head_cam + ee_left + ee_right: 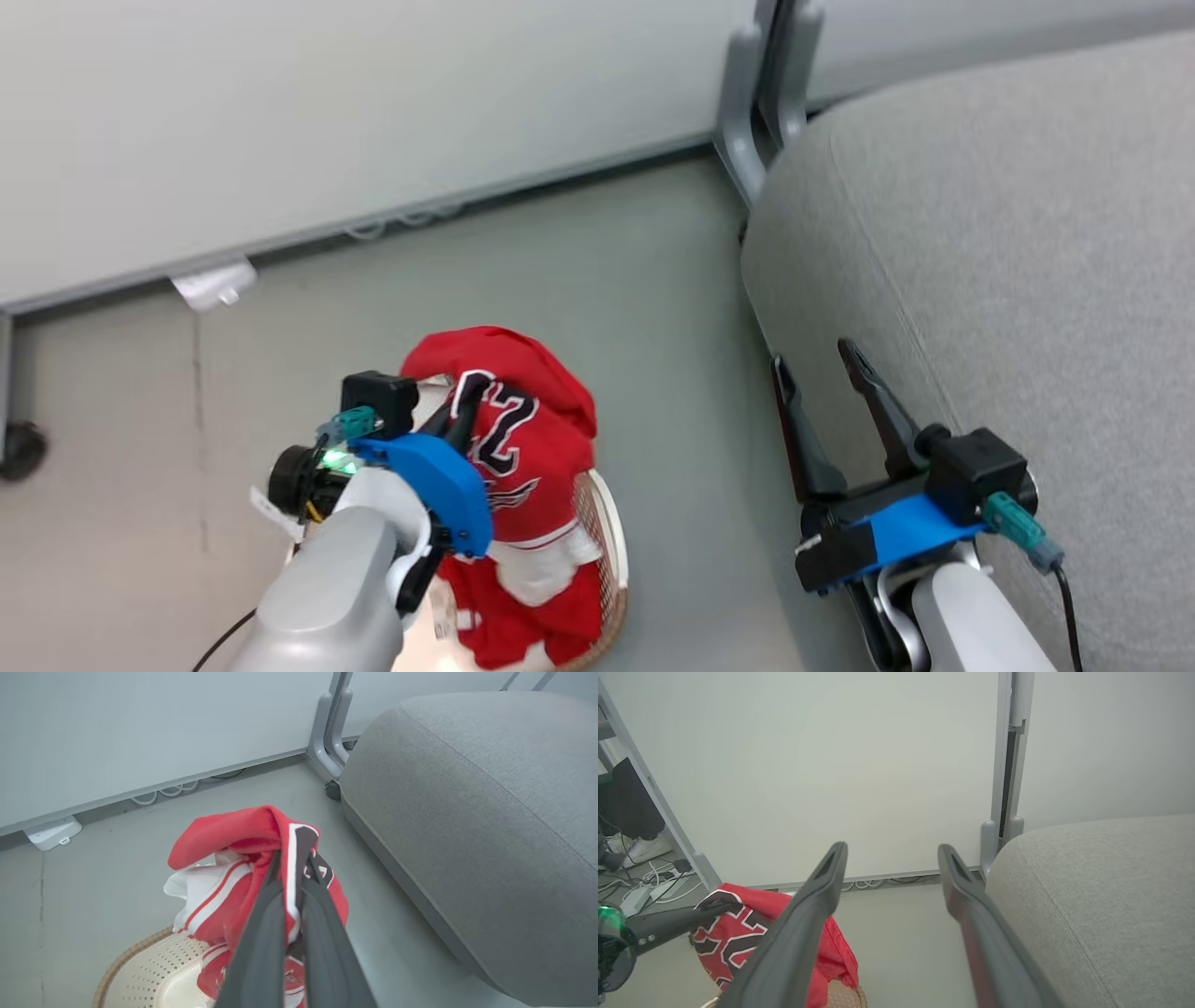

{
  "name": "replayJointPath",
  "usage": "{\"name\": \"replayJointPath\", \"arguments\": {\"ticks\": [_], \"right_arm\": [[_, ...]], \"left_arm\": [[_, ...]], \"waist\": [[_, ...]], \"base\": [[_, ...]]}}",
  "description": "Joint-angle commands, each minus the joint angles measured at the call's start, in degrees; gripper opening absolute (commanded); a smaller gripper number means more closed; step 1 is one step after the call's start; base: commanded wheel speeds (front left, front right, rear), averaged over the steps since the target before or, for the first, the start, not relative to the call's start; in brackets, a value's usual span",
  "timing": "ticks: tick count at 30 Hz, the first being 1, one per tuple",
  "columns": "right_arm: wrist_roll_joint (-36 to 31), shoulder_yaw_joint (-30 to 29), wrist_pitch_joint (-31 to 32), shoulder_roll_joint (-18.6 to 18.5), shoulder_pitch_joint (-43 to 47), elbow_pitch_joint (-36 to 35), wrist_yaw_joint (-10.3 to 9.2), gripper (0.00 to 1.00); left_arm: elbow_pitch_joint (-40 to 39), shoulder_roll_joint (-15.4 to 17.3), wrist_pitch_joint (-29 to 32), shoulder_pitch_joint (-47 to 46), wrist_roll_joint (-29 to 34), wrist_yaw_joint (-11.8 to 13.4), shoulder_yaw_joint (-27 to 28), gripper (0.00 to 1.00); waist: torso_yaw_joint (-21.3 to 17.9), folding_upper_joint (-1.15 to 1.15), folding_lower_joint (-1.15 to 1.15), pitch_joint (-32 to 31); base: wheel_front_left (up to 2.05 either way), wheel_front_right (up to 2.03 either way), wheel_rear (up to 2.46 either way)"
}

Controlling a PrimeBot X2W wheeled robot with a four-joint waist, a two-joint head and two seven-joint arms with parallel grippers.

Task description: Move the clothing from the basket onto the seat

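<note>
Red, thin fabric is hanging from the left gripper point(295, 863), whose two dark fingers are pressing together on a fold of the clothing point(527, 439), with a white stripe and a black numeral showing. The bundle is rising above the basket point(140, 970), its lower part trailing down inside the cream perforated wall, where more red and white cloth is lying. To the robot's right, the right gripper point(810, 355) is holding nothing, its fingers spreading wide as it hovers just beside the rounded edge of the grey seat point(1008, 261). The basket is sitting on the grey floor point(616, 280), apart from the seat. Beyond, a pale wall panel point(373, 112) and a grey post point(752, 121) are standing.
</note>
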Motion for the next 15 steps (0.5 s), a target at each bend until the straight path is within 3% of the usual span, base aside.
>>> {"name": "replayJointPath", "arguments": {"ticks": [1, 15], "right_arm": [[-0.05, -0.13, 0.27, -0.14, 1.12, 0.18, -0.04, 1.00], [-0.56, -0.67, 3.60, -0.13, 7.10, -1.62, -0.04, 1.00]], "left_arm": [[-0.85, 0.02, -0.07, 0.89, -0.60, -0.22, -0.49, 0.00], [-13.71, -0.04, 1.52, -3.10, -10.07, -0.22, -11.26, 0.00]], "waist": [[2.64, 0.00, 0.02, -4.96], [5.36, 0.00, 0.02, -11.88]], "base": [[0.00, 0.00, 0.00], [0.00, 0.00, 0.00]]}}
